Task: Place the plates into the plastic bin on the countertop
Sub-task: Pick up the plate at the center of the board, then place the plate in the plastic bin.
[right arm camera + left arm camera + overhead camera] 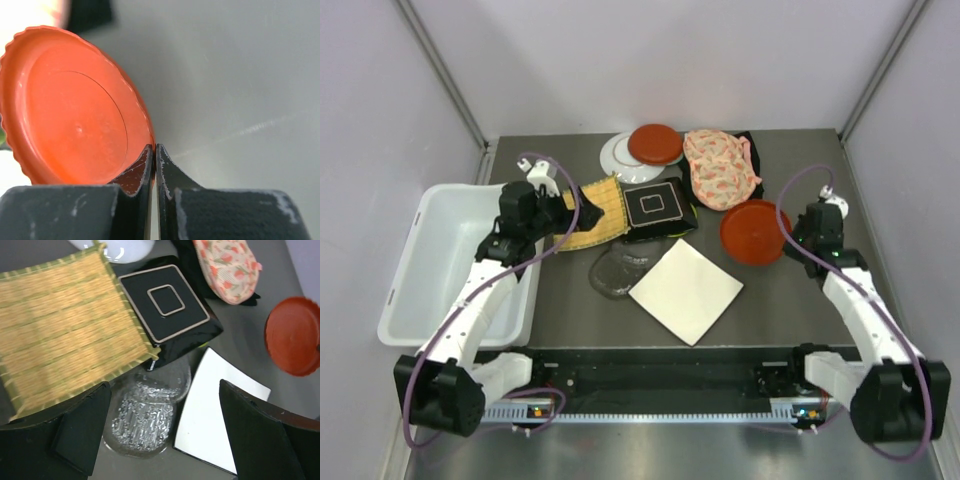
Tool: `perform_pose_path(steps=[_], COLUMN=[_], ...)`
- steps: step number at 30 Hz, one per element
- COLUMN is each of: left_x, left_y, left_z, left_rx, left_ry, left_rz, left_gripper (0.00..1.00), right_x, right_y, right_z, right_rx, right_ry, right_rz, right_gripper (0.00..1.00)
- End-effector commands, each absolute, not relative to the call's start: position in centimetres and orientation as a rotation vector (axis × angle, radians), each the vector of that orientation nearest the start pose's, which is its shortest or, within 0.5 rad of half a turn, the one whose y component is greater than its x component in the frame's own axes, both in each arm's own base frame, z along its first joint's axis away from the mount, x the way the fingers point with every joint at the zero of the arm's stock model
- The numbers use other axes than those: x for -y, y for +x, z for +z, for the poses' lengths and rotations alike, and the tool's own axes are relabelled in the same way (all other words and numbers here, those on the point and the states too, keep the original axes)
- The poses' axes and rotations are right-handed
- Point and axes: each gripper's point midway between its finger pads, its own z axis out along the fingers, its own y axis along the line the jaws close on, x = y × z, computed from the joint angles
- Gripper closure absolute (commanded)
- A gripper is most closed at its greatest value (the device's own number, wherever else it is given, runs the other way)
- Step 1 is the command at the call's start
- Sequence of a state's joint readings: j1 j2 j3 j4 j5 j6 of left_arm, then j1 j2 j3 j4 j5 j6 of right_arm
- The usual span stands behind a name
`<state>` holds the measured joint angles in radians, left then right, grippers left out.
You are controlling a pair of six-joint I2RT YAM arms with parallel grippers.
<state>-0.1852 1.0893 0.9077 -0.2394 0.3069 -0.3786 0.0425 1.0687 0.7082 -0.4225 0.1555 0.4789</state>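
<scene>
A red plate is held up over the right of the countertop, and my right gripper is shut on its rim. In the right wrist view the jaws pinch the scalloped edge of that red plate. My left gripper stands open beside the white plastic bin, over the middle of a yellow woven plate. Seen between its wide fingers are a clear glass plate and a white square plate. A black plate with a white outline lies further off.
At the back sit a second red plate on a white round plate. A pink floral fabric piece lies on a black cloth. Pale walls close in both sides.
</scene>
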Motion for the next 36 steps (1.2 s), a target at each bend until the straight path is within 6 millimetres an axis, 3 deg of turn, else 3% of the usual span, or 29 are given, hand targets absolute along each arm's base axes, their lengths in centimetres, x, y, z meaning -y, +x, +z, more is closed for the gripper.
perform_pose_path(steps=[1, 2, 6, 8, 10, 17, 22, 34, 36], left_x=[16.7, 17.3, 19.8, 21.0, 21.3, 20.9, 20.6, 20.9, 21.0], left_y=[32.0, 31.7, 30.2, 28.6, 27.6, 27.7, 28.9, 28.7, 28.7], left_z=[26.1, 26.6, 28.9, 30.6, 30.9, 30.3, 28.5, 28.1, 28.0], left_rx=[-1.893, -1.875, -1.757, -1.67, -1.633, -1.632, -1.735, -1.752, -1.753], left_ry=[0.169, 0.202, 0.338, 0.428, 0.468, 0.477, 0.44, 0.442, 0.446], left_rz=[-0.828, -0.848, -1.007, -1.119, -1.147, -1.098, -1.06, -1.087, -1.097], left_gripper=[0.07, 0.08, 0.07, 0.09, 0.1, 0.1, 0.1, 0.1, 0.16], right_x=[-2.4, -3.1, -7.1, -9.8, -12.9, -19.4, -21.6, -24.4, -24.6], right_y=[30.7, 31.0, 31.7, 31.7, 31.9, 31.5, 31.3, 30.3, 30.2], right_z=[19.0, 21.2, 24.4, 25.2, 25.8, 26.3, 26.9, 27.7, 28.1], right_rx=[-2.065, -1.997, -1.914, -1.902, -1.885, -1.888, -1.863, -1.82, -1.803], right_ry=[0.479, 0.452, 0.363, 0.301, 0.23, 0.024, -0.043, -0.205, -0.214], right_rz=[0.258, 0.298, 0.4, 0.468, 0.552, 0.687, 0.78, 0.842, 0.859], right_gripper=[1.0, 1.0, 1.0, 1.0, 1.0, 1.0, 1.0, 1.0, 1.0])
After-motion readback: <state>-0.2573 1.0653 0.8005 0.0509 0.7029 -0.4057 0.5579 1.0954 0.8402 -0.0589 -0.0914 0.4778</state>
